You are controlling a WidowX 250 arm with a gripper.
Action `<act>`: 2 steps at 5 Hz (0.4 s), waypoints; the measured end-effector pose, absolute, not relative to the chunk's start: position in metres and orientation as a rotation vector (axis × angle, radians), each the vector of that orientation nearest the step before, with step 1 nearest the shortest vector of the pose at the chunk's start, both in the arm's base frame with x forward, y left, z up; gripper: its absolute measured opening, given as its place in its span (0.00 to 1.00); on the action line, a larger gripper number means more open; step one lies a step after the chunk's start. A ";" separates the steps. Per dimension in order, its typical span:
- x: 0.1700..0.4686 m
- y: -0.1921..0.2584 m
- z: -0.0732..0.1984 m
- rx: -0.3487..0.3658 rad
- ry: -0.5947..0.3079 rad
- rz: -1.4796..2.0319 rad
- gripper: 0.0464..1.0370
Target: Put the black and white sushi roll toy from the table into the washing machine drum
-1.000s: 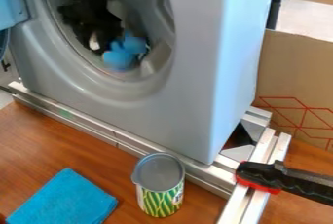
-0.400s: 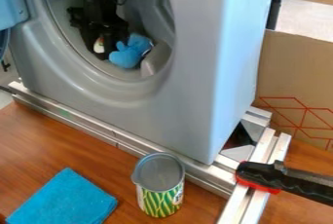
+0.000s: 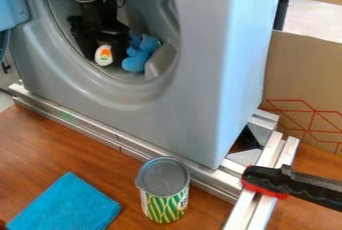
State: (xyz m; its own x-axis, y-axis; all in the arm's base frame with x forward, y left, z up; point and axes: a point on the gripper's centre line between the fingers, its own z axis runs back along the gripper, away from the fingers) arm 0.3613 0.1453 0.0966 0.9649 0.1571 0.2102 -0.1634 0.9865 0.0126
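a black robot gripper (image 3: pixel 112 43) inside the round opening of a grey washing machine (image 3: pixel 190 91), next to a blue soft toy (image 3: pixel 139 56) and a white-and-orange object (image 3: pixel 103 55). jaws: cannot tell whether apart or together. slow, small moves clear of the rim would suit.

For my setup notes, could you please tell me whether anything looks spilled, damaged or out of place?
Nothing looks spilled or damaged: the can stands upright and the blue cloth lies flat. The only mildly odd sight is a blue toy inside the grey machine, an unusual spot for one.
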 end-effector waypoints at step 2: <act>0.319 0.139 0.100 0.045 -0.214 0.154 0.96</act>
State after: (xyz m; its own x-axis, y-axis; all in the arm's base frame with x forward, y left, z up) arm 0.3195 0.1387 0.0999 0.9654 0.1472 0.2151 -0.1568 0.9872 0.0281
